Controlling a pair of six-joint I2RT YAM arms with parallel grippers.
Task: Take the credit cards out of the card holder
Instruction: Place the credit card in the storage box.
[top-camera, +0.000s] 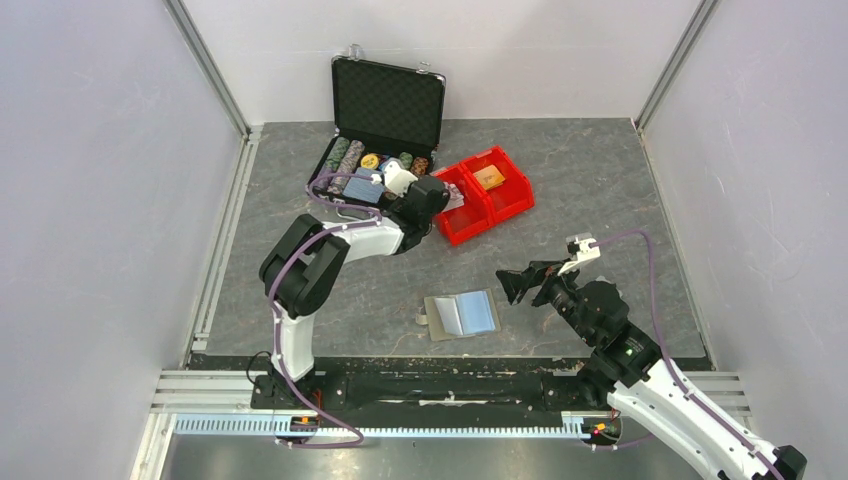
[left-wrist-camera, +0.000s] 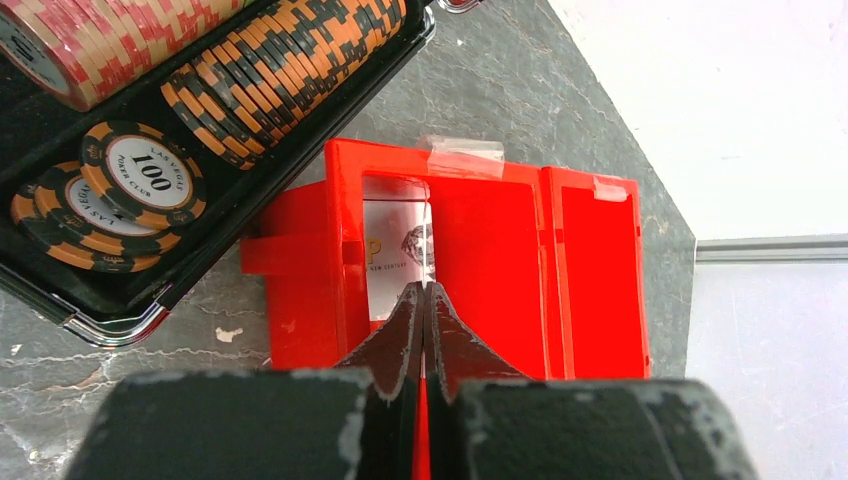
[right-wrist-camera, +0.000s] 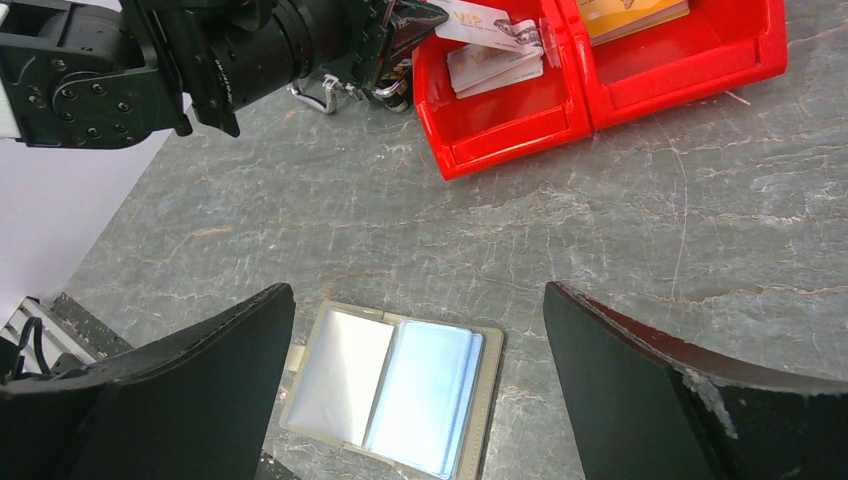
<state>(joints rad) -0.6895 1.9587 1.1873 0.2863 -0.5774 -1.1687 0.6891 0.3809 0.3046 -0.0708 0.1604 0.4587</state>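
Observation:
The card holder (top-camera: 462, 315) lies open and flat on the grey table; its light blue sleeves show in the right wrist view (right-wrist-camera: 395, 385), with no coloured card visible in them. My right gripper (top-camera: 520, 285) is open and empty, its jaws wide apart above the holder's far edge (right-wrist-camera: 415, 300). My left gripper (top-camera: 440, 197) is over the left red bin (left-wrist-camera: 310, 300), jaws pressed together (left-wrist-camera: 428, 290) on a thin whitish card (right-wrist-camera: 485, 20), which is edge-on in the left wrist view (left-wrist-camera: 431, 240). No orange, blue or teal card is in view outside the bins and the poker-chip case.
Two joined red bins (top-camera: 510, 205) stand at the back centre, with whitish cards (right-wrist-camera: 495, 68) in the left one and an orange-yellow pack (top-camera: 490, 177) in the right. An open black poker-chip case (top-camera: 385, 100) with chips (left-wrist-camera: 140, 180) sits behind the left arm.

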